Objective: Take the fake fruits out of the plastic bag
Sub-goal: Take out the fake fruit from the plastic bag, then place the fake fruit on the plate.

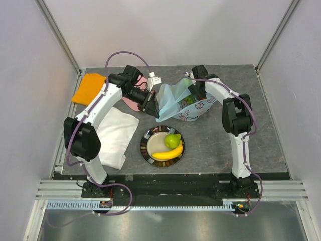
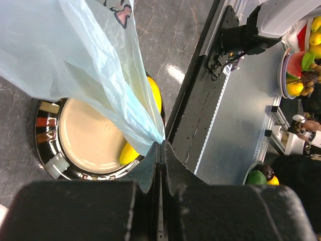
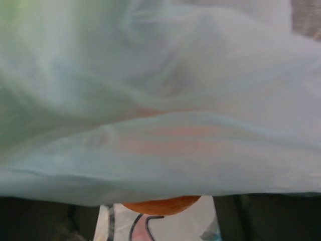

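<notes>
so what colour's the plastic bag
The bag is light blue, pink prints; best in top external view.

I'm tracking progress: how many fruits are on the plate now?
2: a green pear on the plate's right half, a banana along its near rim. Others may be hidden in the bag.

no readable text, labels, brands or numbers anywhere

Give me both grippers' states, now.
Left gripper: shut on the edge of the thin translucent light-blue plastic bag.
Right gripper: open inside that bag, a matte orange fruit loose between its jaws.
</notes>
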